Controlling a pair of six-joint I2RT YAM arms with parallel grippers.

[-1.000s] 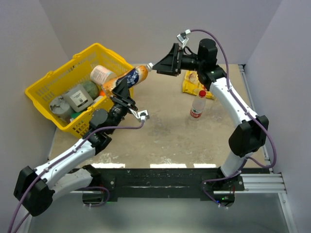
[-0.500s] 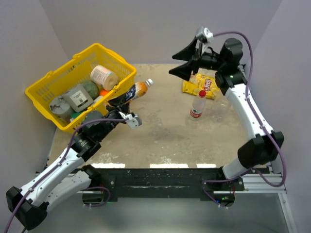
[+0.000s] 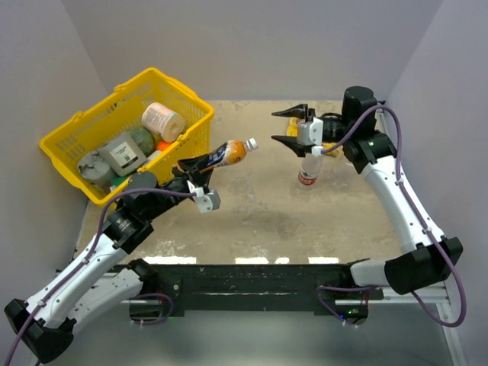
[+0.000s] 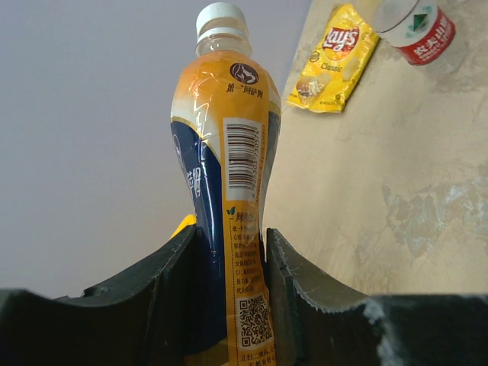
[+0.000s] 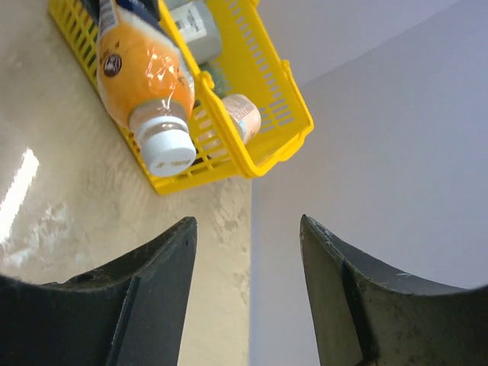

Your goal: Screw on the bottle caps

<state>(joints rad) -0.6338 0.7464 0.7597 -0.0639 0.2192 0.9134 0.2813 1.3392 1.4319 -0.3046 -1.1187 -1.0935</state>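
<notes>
**Ops:** Where's the cap?

**Eng:** The small round white plastic screw cap (image 3: 251, 142) sits on the neck of the orange-and-blue labelled plastic drink bottle (image 3: 229, 152). The bottle is up in the air over the mottled beige table (image 3: 259, 213), not resting on it. I can't tell how far the cap is threaded.

**Ops:** Who has the bottle?

**Eng:** Your left gripper (image 3: 197, 163) does. It pinches the lower body, with both fingers tight against the label in the left wrist view. The long axis is tilted, cap end highest and pointing toward the right arm.

**Ops:** And the right side?

**Eng:** The right gripper (image 3: 276, 127) has its jaws spread with nothing between them. It aims toward the robot's left, at the bottle. It's the nearer arm to the cap but clearly apart from it. From the right wrist the cap (image 5: 169, 152) faces you almost end-on. It sits off toward the finger at the picture's left, not centred in the gap.

**Ops:** What does the next move call for?

**Eng:** My read: line the gap up on the bottle's axis before you close in. Otherwise one finger likely meets the cap's side first and shoves the neck.

**Ops:** Any obstacles?

**Eng:**
- A clear plastic bottle with a red label (image 3: 308, 175) stands upright just below the right wrist.
- A flat yellow snack bag (image 4: 335, 49) lies beyond it.
- The yellow plastic basket (image 3: 91, 110) is behind the left gripper, well apart from the cap.
</notes>
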